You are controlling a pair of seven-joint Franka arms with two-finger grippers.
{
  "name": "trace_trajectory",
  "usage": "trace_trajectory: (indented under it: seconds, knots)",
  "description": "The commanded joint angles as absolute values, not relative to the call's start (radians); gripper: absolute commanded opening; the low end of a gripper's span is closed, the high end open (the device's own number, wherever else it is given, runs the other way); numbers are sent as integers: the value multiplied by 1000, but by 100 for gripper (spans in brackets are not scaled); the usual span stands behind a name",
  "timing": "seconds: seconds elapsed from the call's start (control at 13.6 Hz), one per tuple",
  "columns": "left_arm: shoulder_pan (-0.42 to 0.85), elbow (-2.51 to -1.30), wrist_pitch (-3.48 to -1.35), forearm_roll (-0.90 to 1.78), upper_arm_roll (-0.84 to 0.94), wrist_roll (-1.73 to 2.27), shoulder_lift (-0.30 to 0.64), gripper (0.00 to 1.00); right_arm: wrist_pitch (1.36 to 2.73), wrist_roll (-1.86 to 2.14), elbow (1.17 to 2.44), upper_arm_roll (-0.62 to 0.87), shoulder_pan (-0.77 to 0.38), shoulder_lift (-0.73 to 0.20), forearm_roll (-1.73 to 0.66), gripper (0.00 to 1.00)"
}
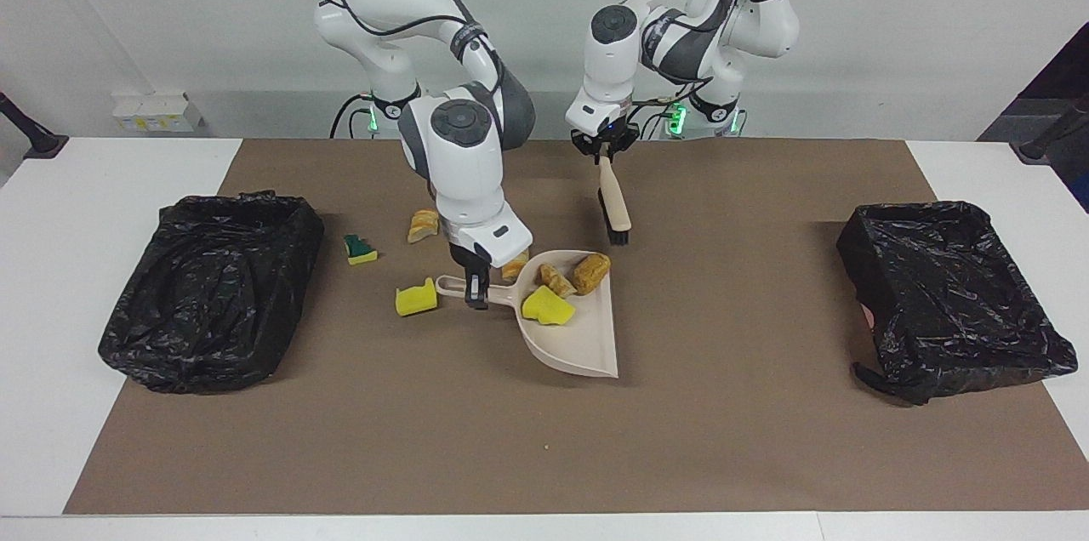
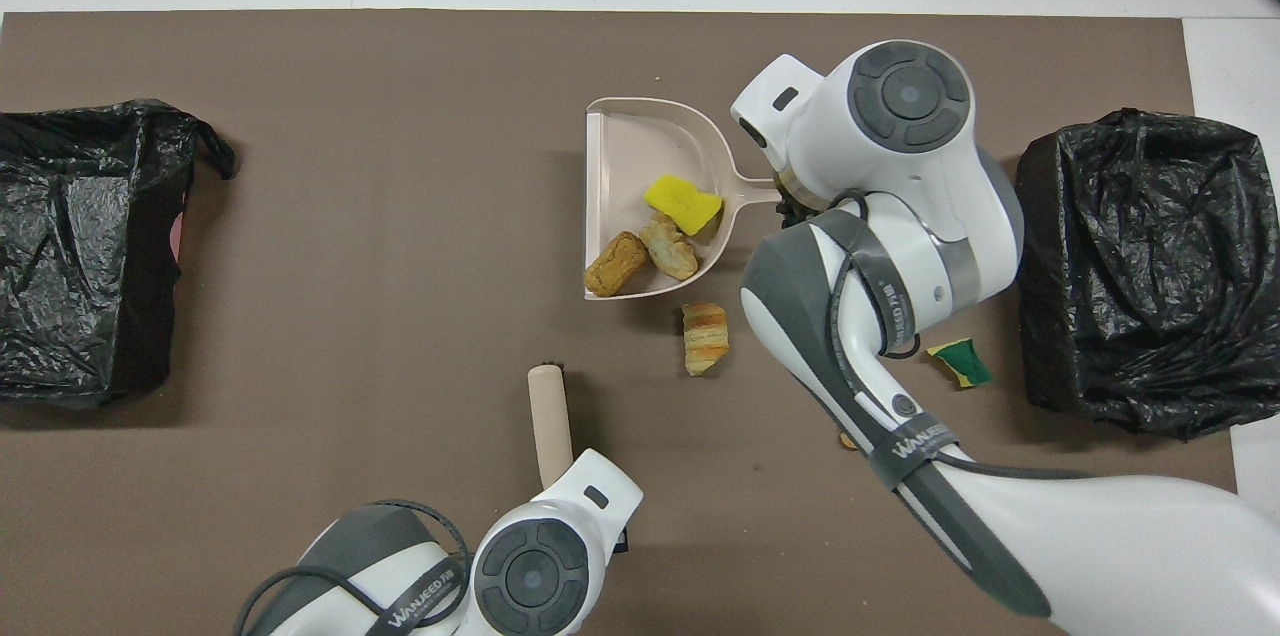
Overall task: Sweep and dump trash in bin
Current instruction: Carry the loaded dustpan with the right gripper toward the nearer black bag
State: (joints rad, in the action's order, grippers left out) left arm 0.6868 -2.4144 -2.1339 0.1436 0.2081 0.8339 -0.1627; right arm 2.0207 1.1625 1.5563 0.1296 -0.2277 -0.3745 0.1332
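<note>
Above the brown mat (image 1: pixel 527 439) at mid-table hangs a beige dustpan (image 1: pixel 578 337), its handle pointing toward the right arm's end. The right gripper (image 1: pixel 476 290) is clenched on that handle. Inside the pan sit three scraps: a yellow sponge piece (image 1: pixel 547 307) and two tan bread chunks (image 1: pixel 590 272) (one partly tucked against the other). A fourth scrap, an orange-striped bread chunk (image 2: pixel 705 338), lies on the mat just beside the pan's back wall, nearer to the robots.

The left gripper (image 1: pixel 604 151) grasps the handle of a brush (image 1: pixel 614 205) that hangs bristles-down over the mat, nearer to the robots than the pan and apart from it.

Toward the right arm's end lie a yellow sponge block (image 1: pixel 416 299) next to the tip of the pan's handle, a green-backed sponge piece (image 1: pixel 360 249) and another bread chunk (image 1: pixel 423 225). A black-lined bin (image 1: pixel 213 290) stands at that end, another black-lined bin (image 1: pixel 953 294) at the left arm's end.
</note>
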Motion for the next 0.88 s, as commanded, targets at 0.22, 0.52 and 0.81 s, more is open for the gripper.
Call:
trace_trajectory:
  seconds: [0.22, 0.52, 0.81]
  knots:
    - [719, -2442, -2166, 216, 189, 824, -158, 0, 1959, 1347, 1597, 143, -40, -262, 57, 0]
    - [713, -2445, -2168, 221, 189, 739, -153, 0, 1919, 1426, 1595, 143, 96, -210, 52, 0]
    - [715, -2447, -2221, 221, 189, 768, -118, 0, 1864, 1601, 1595, 141, 282, -172, -38, 0]
